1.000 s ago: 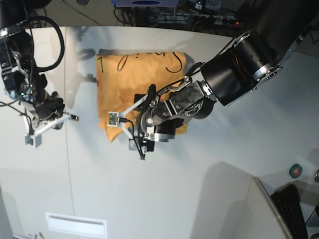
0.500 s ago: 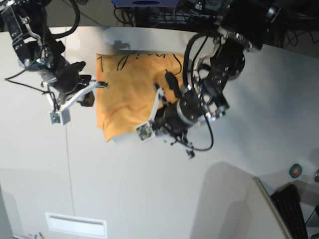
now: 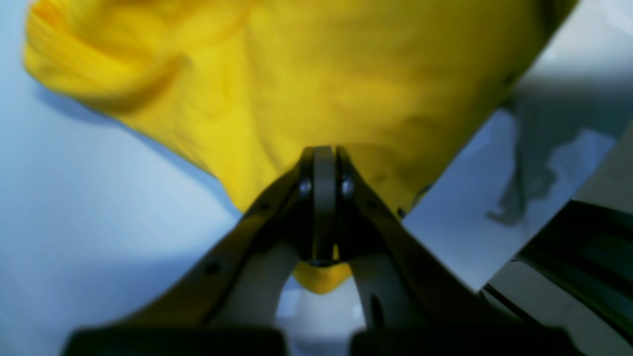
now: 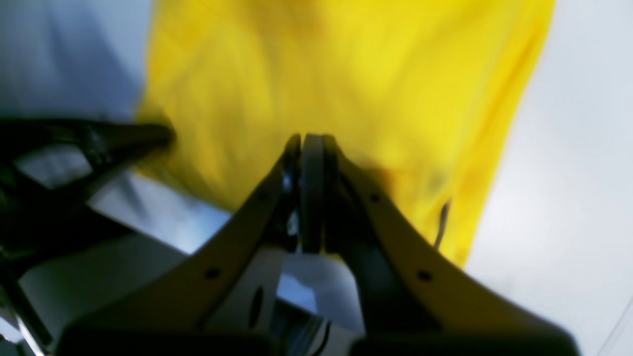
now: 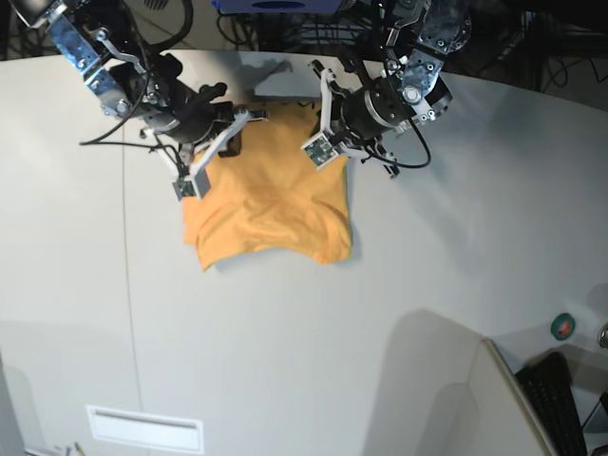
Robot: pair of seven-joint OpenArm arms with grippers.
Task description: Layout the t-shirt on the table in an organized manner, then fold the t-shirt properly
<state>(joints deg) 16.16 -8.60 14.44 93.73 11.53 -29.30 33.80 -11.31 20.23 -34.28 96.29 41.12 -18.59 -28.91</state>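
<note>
T-shirt spread over light-grey table, cables behind far edge, left gripper and right gripper both shut and empty over its cloth.

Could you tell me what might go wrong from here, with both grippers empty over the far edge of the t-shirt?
1. The left gripper and right gripper might each pinch only a thin bit of the t-shirt; the cloth could slip free.
2. The near hem rests rumpled on the table, so pulling may leave wrinkles.
3. The grippers sit close together and might collide.
</note>
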